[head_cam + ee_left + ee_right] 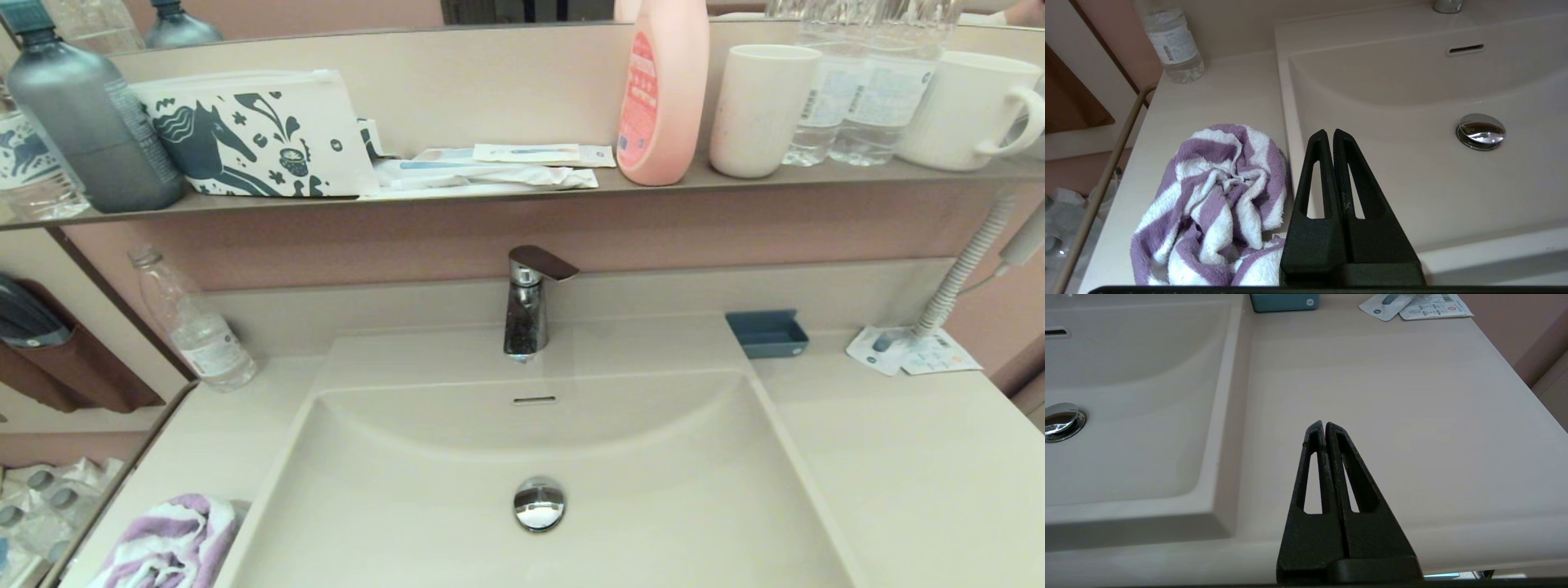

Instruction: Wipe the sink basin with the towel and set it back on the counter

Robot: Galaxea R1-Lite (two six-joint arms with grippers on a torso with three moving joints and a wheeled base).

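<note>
The purple and white striped towel (167, 543) lies crumpled on the counter (898, 457) at the basin's left, near the front edge. The left wrist view shows the towel (1216, 204) beside my left gripper (1329, 132), which is shut and empty, hovering over the basin's left rim. The cream sink basin (678, 506) holds a chrome drain plug (539, 503) and an overflow slot (535, 400). My right gripper (1323, 424) is shut and empty above the bare counter (1412, 396) right of the basin (1135, 437). Neither gripper shows in the head view.
A chrome faucet (526, 306) stands behind the basin. A clear bottle (192, 322) stands at the back left, a blue soap dish (766, 333) and sachets (910, 351) at the back right. The shelf above carries a horse-print pouch (253, 135), pink bottle (661, 90) and cups (759, 110).
</note>
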